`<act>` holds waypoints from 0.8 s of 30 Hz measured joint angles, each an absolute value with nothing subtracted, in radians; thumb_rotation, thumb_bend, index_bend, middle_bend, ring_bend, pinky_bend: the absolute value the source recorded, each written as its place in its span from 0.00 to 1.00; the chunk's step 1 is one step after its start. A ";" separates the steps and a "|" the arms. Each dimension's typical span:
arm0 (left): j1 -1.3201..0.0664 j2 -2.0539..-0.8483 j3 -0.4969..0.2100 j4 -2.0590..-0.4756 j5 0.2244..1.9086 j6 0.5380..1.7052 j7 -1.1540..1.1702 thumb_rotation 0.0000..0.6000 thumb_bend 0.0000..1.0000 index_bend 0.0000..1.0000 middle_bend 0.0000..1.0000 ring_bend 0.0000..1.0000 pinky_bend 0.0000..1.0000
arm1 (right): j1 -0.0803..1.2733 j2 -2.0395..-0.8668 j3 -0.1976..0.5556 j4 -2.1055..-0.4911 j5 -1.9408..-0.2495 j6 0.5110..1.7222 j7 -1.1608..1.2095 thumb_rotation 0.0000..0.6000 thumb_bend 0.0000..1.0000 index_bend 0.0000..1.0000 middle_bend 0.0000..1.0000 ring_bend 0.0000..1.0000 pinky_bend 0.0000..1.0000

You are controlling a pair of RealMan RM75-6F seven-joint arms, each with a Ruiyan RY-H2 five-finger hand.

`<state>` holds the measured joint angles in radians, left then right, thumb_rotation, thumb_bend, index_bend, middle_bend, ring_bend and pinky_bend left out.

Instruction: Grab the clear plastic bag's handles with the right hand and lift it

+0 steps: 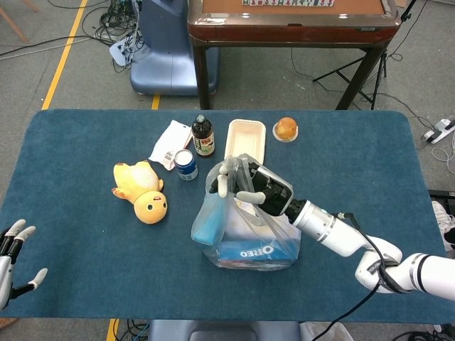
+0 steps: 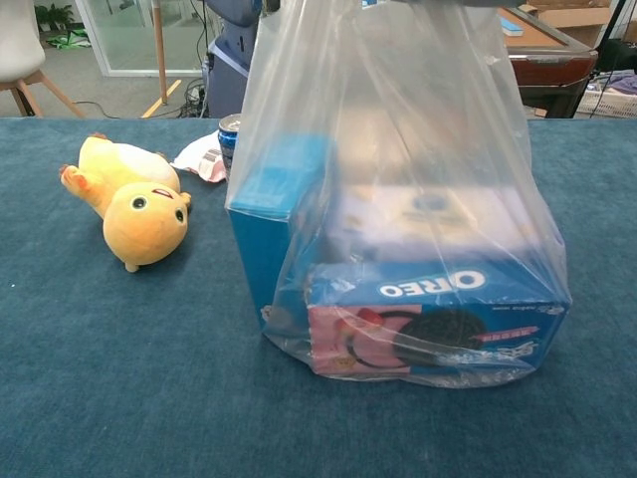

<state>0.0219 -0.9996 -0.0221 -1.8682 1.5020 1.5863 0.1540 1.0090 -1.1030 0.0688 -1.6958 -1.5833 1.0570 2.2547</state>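
Note:
The clear plastic bag (image 1: 245,227) stands on the blue table (image 1: 85,234), stretched tall in the chest view (image 2: 398,199). Inside it are an Oreo box (image 2: 438,324) and a blue carton (image 2: 274,229). My right hand (image 1: 259,188) grips the bag's handles at the top, pulling them upward; in the chest view the hand is above the frame. My left hand (image 1: 13,256) rests open at the table's near left corner, far from the bag.
A yellow plush duck (image 1: 141,190) lies left of the bag. Behind the bag are a blue can (image 1: 186,164), a dark bottle (image 1: 203,136), a white packet (image 1: 169,143), a white tray (image 1: 246,141) and an orange bun (image 1: 286,128). A wooden table stands beyond.

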 measured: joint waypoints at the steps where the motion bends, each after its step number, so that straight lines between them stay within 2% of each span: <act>1: 0.022 -0.999 -0.022 -1.868 1.502 1.586 0.154 1.00 0.18 0.18 0.08 0.10 0.01 | 1.006 -1.102 0.068 -1.690 -1.588 1.056 2.278 1.00 0.00 0.51 0.58 0.46 0.44; 6: 0.025 -0.998 -0.020 -1.870 1.504 1.589 0.155 1.00 0.18 0.18 0.08 0.10 0.01 | 0.978 -1.089 0.054 -1.641 -1.632 1.071 2.389 1.00 0.00 0.58 0.64 0.56 0.54; 10: 0.023 -0.998 -0.021 -1.871 1.505 1.587 0.156 1.00 0.18 0.18 0.08 0.10 0.01 | 0.960 -1.063 0.047 -1.619 -1.645 1.085 2.420 1.00 0.00 0.59 0.66 0.59 0.56; 13: 0.021 -0.997 -0.022 -1.873 1.507 1.584 0.156 1.00 0.18 0.18 0.08 0.10 0.01 | 0.961 -1.056 0.042 -1.620 -1.661 1.080 2.392 1.00 0.00 0.53 0.57 0.51 0.50; 15: 0.020 -0.998 -0.023 -1.873 1.508 1.584 0.156 1.00 0.18 0.18 0.08 0.10 0.01 | 0.967 -1.054 0.033 -1.619 -1.695 1.077 2.374 1.00 0.00 0.39 0.44 0.38 0.39; 18: 0.021 -0.998 -0.023 -1.873 1.507 1.585 0.155 1.00 0.18 0.18 0.08 0.10 0.01 | 0.984 -1.055 0.013 -1.610 -1.768 1.077 2.358 1.00 0.00 0.25 0.31 0.25 0.28; 21: 0.025 -0.997 -0.022 -1.871 1.507 1.589 0.152 1.00 0.18 0.18 0.08 0.10 0.01 | 1.010 -1.062 -0.013 -1.594 -1.843 1.083 2.338 1.00 0.00 0.16 0.24 0.18 0.25; 24: 0.028 -0.996 -0.021 -1.868 1.505 1.592 0.148 1.00 0.18 0.18 0.08 0.10 0.01 | 1.043 -1.071 -0.036 -1.578 -1.890 1.094 2.313 1.00 0.00 0.13 0.22 0.16 0.23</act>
<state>0.0280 -0.9958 -0.0215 -1.8684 1.5048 1.5924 0.1476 1.0427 -1.0712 -0.0359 -1.5784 -1.8895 1.0939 2.3131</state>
